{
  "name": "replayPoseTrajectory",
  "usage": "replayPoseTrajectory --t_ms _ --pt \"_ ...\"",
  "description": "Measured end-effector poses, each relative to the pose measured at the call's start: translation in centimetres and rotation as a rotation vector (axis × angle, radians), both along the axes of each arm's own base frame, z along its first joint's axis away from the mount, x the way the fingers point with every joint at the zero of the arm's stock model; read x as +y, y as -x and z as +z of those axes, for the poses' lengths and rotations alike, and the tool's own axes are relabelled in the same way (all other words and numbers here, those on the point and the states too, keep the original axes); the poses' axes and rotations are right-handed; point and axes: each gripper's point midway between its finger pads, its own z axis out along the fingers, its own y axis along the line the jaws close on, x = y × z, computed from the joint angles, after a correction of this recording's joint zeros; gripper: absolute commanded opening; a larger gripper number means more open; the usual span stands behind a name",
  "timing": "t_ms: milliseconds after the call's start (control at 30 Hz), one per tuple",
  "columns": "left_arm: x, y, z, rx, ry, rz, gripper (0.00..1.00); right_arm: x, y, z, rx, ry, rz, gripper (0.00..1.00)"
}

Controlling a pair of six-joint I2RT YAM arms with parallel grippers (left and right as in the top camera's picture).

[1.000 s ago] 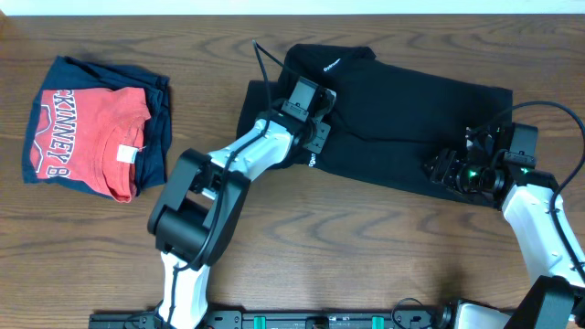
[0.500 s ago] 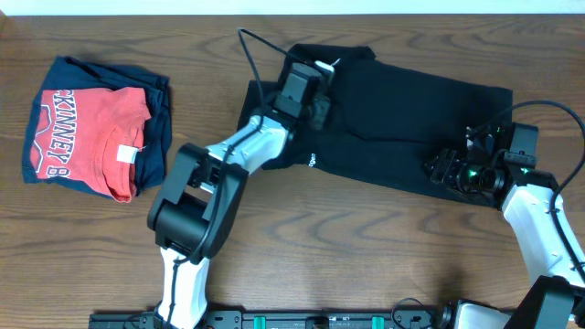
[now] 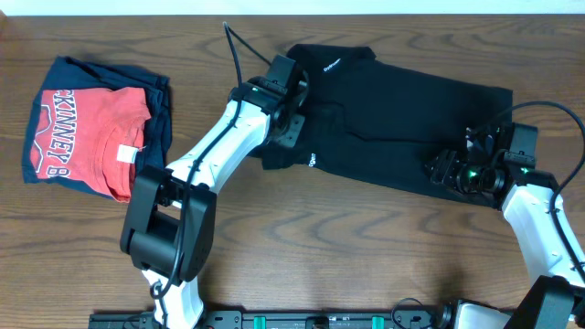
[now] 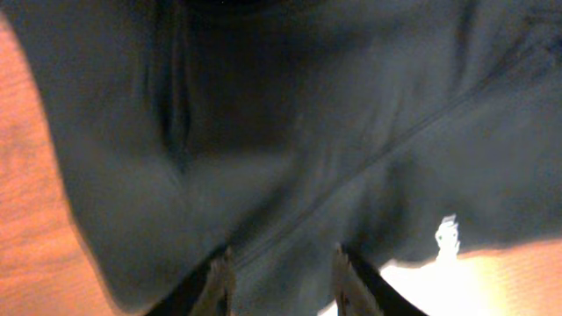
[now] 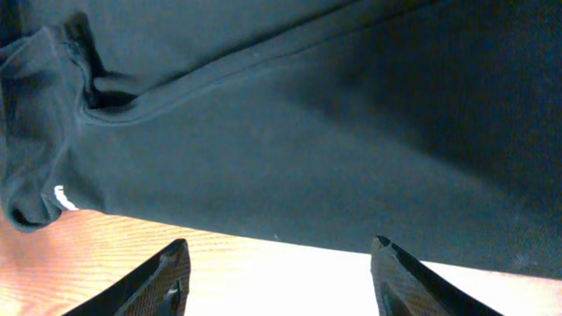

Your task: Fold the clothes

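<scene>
Far across the worktop lies the black shirt, left end released by the left tool, right tool spread open above its near-right hem; the first fold looks begun, next needing that end carried rightward.

The table was dark brown wood, its grain running from left to right in the overhead view. Beyond the table's far edge ran a thin pale strip, too narrow to tell whether it was wall or floor. In both wrist views the table's bare wood glowed orange, washed almost white in patches by strong light.
</scene>
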Motion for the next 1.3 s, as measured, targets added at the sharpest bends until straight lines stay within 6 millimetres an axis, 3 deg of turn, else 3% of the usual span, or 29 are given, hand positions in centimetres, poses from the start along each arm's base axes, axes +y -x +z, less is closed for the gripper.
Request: replayPoseTrajectory --t_ms 100,267,400,467,600,800,833,1133,1300 --pt "1.6 1.2 -0.7 0.063 -0.036 0.043 0.43 -0.3 0.6 -0.4 0.039 0.011 -0.029 0.63" --pt "5.1 1.2 -2.4 0.104 -0.034 0.181 0.58 -1.8 1.8 -1.2 0.118 0.037 -0.123 0.67" --pt "6.6 0.9 -3.7 0.119 0.038 0.248 0.65 -3.8 2.4 -1.4 0.15 0.052 -0.212 0.86" --pt "6.6 0.9 -4.1 0.13 0.082 0.261 0.65 -5.0 2.9 -1.6 0.166 0.068 -0.258 0.94" --pt "5.6 1.6 -5.0 0.16 0.163 0.251 0.66 -7.3 4.0 -1.9 0.206 0.084 -0.353 0.94" --pt "4.0 1.9 -5.4 0.173 0.264 0.224 0.66 -9.2 4.9 -2.0 0.224 0.081 -0.429 0.95" --pt "3.8 1.8 -5.4 0.168 0.274 0.221 0.65 -9.3 5.0 -2.0 0.226 0.081 -0.434 0.95" --pt "3.2 2.0 -5.3 0.182 0.31 0.218 0.14 -9.2 5.5 -2.4 0.248 0.084 -0.433 0.95" --pt "4.0 2.1 -5.6 0.177 0.265 0.228 0.08 -9.9 5.4 -3.8 0.224 0.123 -0.447 0.93"
